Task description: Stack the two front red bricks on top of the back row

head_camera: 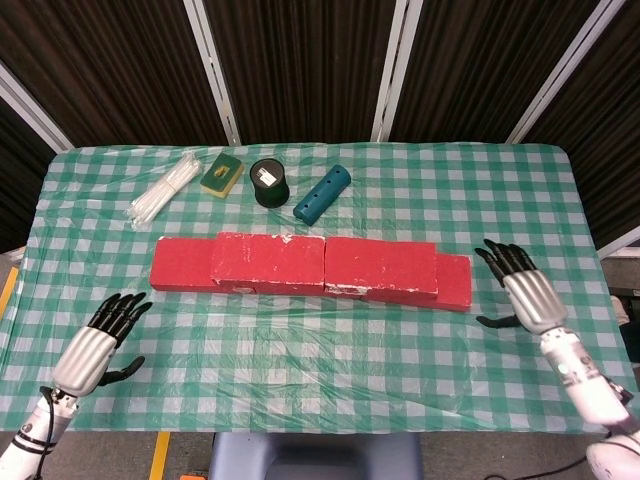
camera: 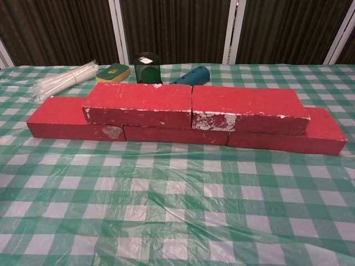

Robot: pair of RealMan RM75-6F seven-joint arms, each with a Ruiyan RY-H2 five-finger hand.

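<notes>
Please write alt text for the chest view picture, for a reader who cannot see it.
Two red rectangular bricks lie end to end on top of a lower row of red bricks, on a table with a green and white checked cloth. Behind them lie a bundle of white sticks, a green and yellow sponge, a dark green round container and a teal cylinder. No hand shows.

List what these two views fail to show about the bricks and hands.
- Chest view: both hands are outside the frame.
- Head view: right arm cut off by the corner.
- Bottom row of bricks: its middle hidden under the upper bricks, so joints are unclear.
</notes>
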